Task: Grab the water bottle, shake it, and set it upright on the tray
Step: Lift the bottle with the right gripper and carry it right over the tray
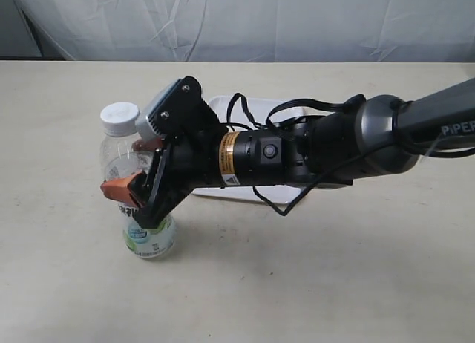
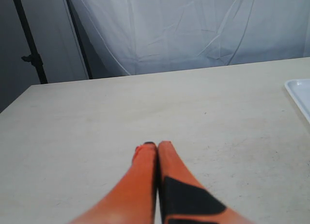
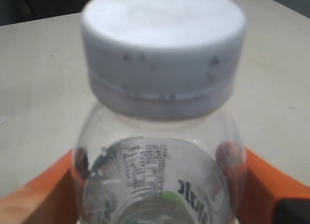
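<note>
— The right arm [image 1: 415, 116] is a dark grey tube with white lettering reading "PIPER" at its far right.
— Its wrist [image 1: 271, 157] is black, with a gold band [image 1: 230, 159] bearing a small label and a round button beside it.
— Thin black cables [image 1: 319, 102] loop over that wrist. A light grey ribbed camera block [image 1: 156, 113] sits on a black plate with small screws.
— The right jaws are black with orange pads [image 1: 119, 188]. The left jaws have orange fingers [image 2: 143, 178] too, one with a black patch [image 2: 186, 200].
</note>
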Action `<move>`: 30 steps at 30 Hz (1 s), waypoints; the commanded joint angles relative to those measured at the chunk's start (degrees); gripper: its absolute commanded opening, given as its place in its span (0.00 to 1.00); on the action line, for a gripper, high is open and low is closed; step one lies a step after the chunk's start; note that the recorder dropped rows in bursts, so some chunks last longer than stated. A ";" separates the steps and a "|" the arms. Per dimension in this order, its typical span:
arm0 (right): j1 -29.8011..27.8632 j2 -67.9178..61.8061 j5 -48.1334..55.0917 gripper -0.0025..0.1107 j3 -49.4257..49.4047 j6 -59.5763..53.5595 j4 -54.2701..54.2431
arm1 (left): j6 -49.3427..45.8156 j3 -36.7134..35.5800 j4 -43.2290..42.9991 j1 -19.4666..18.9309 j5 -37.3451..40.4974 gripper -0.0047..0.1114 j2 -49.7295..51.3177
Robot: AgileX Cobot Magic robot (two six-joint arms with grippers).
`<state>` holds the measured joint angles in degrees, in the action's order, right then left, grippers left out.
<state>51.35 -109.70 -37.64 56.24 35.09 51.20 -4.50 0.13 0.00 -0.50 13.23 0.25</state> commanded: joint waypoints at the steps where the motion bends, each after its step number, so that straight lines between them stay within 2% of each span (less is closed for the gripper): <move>1: 0.06 -0.03 -2.26 0.04 0.24 -0.06 0.58 | 0.06 -0.13 0.00 0.04 0.01 0.04 -0.25; 5: 0.06 4.39 2.95 0.01 2.54 -0.06 -0.98 | 0.06 -0.13 0.00 0.04 0.01 0.04 -0.25; 8: 0.06 11.18 13.41 0.01 5.93 -0.35 -9.65 | 0.06 -0.13 0.00 0.04 0.01 0.04 -0.25; 11: -0.06 18.52 26.22 0.01 11.25 -6.98 -15.43 | 0.06 -0.13 0.00 0.04 0.01 0.04 -0.25; 15: -0.06 24.04 40.15 0.01 17.07 -11.21 -15.86 | 0.06 -0.13 0.00 0.04 0.01 0.04 -0.25; 19: -0.06 23.91 50.50 0.01 14.45 -10.18 -17.57 | 0.06 -0.13 0.00 0.04 0.01 0.04 -0.25; 24: -0.06 19.52 47.65 0.01 4.45 -4.57 -16.79 | 0.06 -0.13 0.00 0.04 0.01 0.04 -0.25; 30: -0.04 31.46 45.50 0.01 12.21 -4.43 -11.49 | 0.06 -0.13 0.00 0.04 0.01 0.04 -0.25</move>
<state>51.52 -84.15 12.47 64.32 30.64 35.23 -4.50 0.13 0.00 -0.50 13.23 0.25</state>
